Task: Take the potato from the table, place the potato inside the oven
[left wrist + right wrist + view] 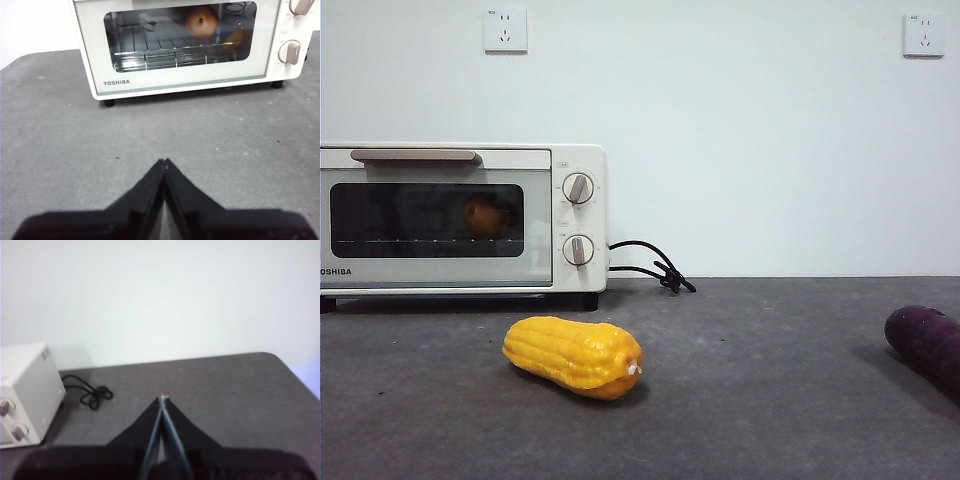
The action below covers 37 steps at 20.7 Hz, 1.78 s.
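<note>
Oven [460,220] sits at the back of the table [770,400], against the white wall, door closed, tan bar handle along the top of the door, two round knobs beside the glass. Potato [201,22] lies inside the oven on the wire rack, seen through the dark glass, toward the knob side of the chamber, dark eye spot facing the door; in the front view it shows only as a dim orange shape behind the glass [486,215]. Black cord [655,265] trails from the oven's knob side and bunches on the table just beside it. Corn cob [574,355] lies on the table in front of the oven, apart from it. Dark purple vegetable [925,345] lies well away from the oven, partly cut off by the frame edge. Left gripper [164,162] hangs in front of the oven door, clear of it, jaws clenched together on nothing. Right gripper [162,399] hangs beyond the oven's knob side, high above the table, jaws pressed together, empty.
</note>
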Motion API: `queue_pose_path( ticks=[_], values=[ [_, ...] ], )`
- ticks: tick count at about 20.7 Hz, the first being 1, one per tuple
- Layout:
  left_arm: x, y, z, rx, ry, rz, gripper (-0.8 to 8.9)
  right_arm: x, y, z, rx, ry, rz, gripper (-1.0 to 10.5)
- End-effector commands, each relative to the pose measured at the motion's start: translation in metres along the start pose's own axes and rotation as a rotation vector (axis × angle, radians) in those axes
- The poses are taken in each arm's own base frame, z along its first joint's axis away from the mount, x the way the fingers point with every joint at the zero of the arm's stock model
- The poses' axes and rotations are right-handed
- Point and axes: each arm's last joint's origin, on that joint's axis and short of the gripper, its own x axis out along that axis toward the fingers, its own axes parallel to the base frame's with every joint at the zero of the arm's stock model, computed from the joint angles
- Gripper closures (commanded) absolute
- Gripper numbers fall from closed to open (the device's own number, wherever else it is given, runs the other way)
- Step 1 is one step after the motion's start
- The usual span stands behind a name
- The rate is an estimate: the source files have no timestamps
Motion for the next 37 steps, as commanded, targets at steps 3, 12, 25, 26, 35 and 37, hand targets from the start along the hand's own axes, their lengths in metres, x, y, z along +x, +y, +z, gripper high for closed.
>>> queue_pose_path(
  ticks=[3, 12, 25, 26, 35, 37],
  values=[
    [0.001, 0.0, -0.002, -0.01, -0.001, -0.004, 8.17, 0.035, -0.005, -0.084, 0.016, -0.109, 0.112, 9.4],
    [0.001, 0.0, -0.002, -0.01, -0.001, -0.003, 8.17, 0.043, -0.024, -0.206, -0.017, -0.104, 0.032, 9.4],
    [0.002, 0.0, -0.003, -0.01, 0.012, -0.004, 8.18, 0.039, -0.028, -0.227, -0.051, 0.094, 0.04, 9.4],
    [0.002, 0.0, -0.003, -0.01, 0.012, -0.004, 8.18, 0.039, -0.028, -0.227, -0.052, 0.094, 0.028, 9.4],
    [0.002, 0.0, -0.003, -0.01, 0.013, -0.004, 8.17, 0.039, -0.028, -0.227, -0.052, 0.095, 0.017, 9.4],
    [0.002, 0.0, -0.003, -0.01, 0.013, -0.004, 8.18, 0.039, -0.028, -0.227, -0.052, 0.095, 0.017, 9.4]
  ],
)
